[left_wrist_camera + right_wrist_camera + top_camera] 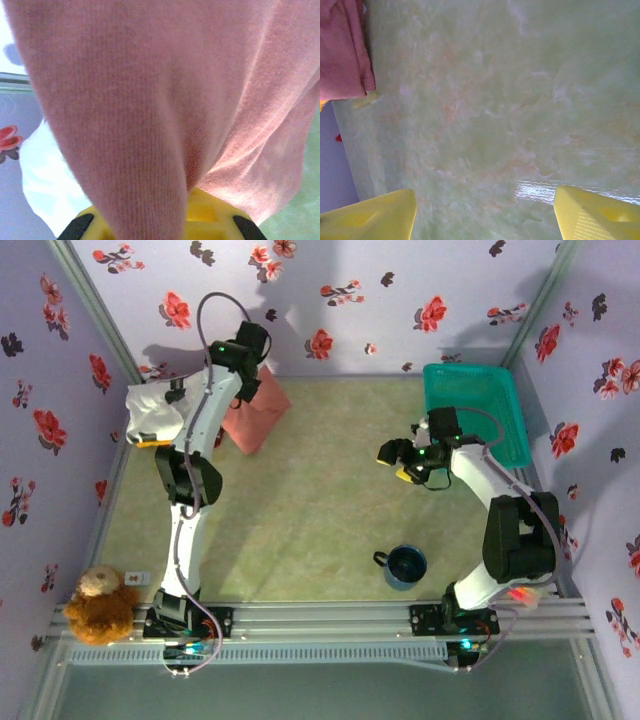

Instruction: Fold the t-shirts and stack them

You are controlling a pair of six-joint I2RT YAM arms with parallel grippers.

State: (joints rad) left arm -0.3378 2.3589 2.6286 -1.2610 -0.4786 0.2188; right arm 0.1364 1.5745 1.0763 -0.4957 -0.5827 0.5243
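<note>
At the far left of the table (pixel 320 530), the pink shirt (pixel 258 418) hangs bunched from the left gripper (pixel 248 388), whose jaws are clamped on its top. Its long axis seems to run downward, lower corner toward the near edge. Held by one pinch, it could slip or sag onto the white shirt (pixel 155 415) beside it. The right gripper (pixel 482 220) hovers, jaws apart.
</note>
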